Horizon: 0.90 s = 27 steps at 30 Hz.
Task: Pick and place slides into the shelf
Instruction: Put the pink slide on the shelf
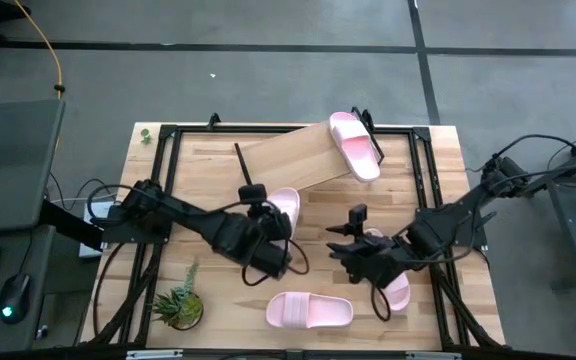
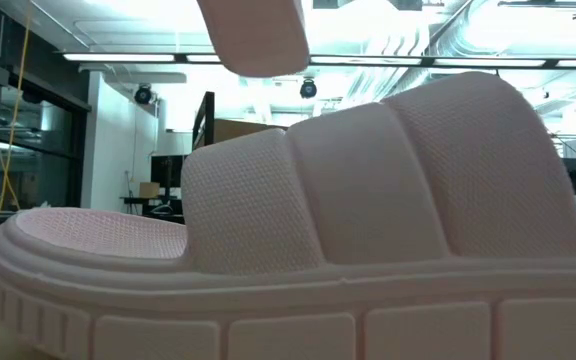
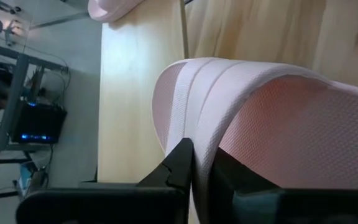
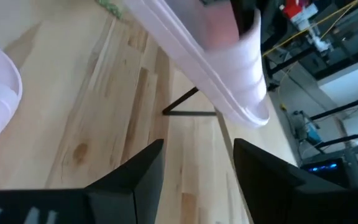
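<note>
Four light-pink slides show. One slide (image 1: pixel 355 145) lies on the slanted wooden shelf (image 1: pixel 288 160) at the table's far side. My left gripper (image 1: pixel 274 228) is shut on a second slide (image 1: pixel 286 207) over the table's middle; its sole also shows high in the low view (image 2: pixel 253 35). A third slide (image 1: pixel 308 310) lies flat near the near edge and fills the low view (image 2: pixel 288 250). The fourth slide (image 1: pixel 396 287) lies partly under my right arm. My right gripper (image 1: pixel 351 250) hangs open just right of centre, touching nothing. My left gripper (image 3: pixel 202 174) pinches the slide's wide strap by its edge (image 3: pixel 197 134) between its two fingers, one finger on each face of the strap. The slide is lifted clear of the table and tilted, as the right wrist view shows (image 4: pixel 229 68).
A small potted plant (image 1: pixel 180 305) stands at the near left corner. A black metal frame (image 1: pixel 168 190) runs along the tabletop's sides. Cables trail off both arms. Bare wood lies between the shelf and the near slide.
</note>
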{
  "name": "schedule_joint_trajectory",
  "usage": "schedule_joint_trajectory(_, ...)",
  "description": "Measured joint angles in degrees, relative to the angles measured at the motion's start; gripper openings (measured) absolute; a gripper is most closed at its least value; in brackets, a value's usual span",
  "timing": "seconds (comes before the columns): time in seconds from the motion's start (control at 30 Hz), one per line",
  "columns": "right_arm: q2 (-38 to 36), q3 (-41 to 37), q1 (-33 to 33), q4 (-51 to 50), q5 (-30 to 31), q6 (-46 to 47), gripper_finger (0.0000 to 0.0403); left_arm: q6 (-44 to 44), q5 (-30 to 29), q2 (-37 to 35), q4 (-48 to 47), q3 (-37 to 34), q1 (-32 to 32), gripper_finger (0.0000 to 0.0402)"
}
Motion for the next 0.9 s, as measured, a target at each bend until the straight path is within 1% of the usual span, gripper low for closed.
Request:
schedule_joint_trajectory(0.13, 0.35, 0.07, 1.25, 1.90, 0.87, -2.22, 0.0183, 1.40, 1.06, 0.00, -0.01, 0.00, 2.15, 0.0015)
schedule_joint_trajectory(0.23, 1.72, 0.08, 1.45, 3.93, 1.51, -5.22, 0.0183, 2.15, 2.93, 0.02, 0.00, 0.00, 3.48, 0.0010)
schedule_joint_trajectory(0.3, 3.03, 0.58, 1.43, 4.56, 1.47, -7.02, 0.0183, 2.44, 2.99, 0.02, -0.06, 0.25, 4.03, 0.0009)
schedule_joint_trajectory(0.47, 7.76, 5.44, 1.24, 4.61, 3.83, -9.69, 0.0183, 4.24, 3.55, 0.07, 0.04, 3.11, 4.33, 0.0019)
schedule_joint_trajectory(0.63, 13.20, 11.03, 1.43, 4.33, 3.94, -11.50, 0.0183, 4.52, 3.59, 0.07, 0.01, 6.46, 4.19, 0.0022)
schedule_joint_trajectory(0.73, 16.66, 14.92, 1.43, 0.65, 4.86, -11.31, 0.0183, 5.00, 3.59, 0.06, 0.04, 8.01, 4.19, 0.0023)
schedule_joint_trajectory(0.9, 21.17, 21.97, 1.89, -8.38, 11.83, -6.04, 0.0183, 5.99, 3.61, 0.07, 0.02, 8.17, 4.25, 0.0023)
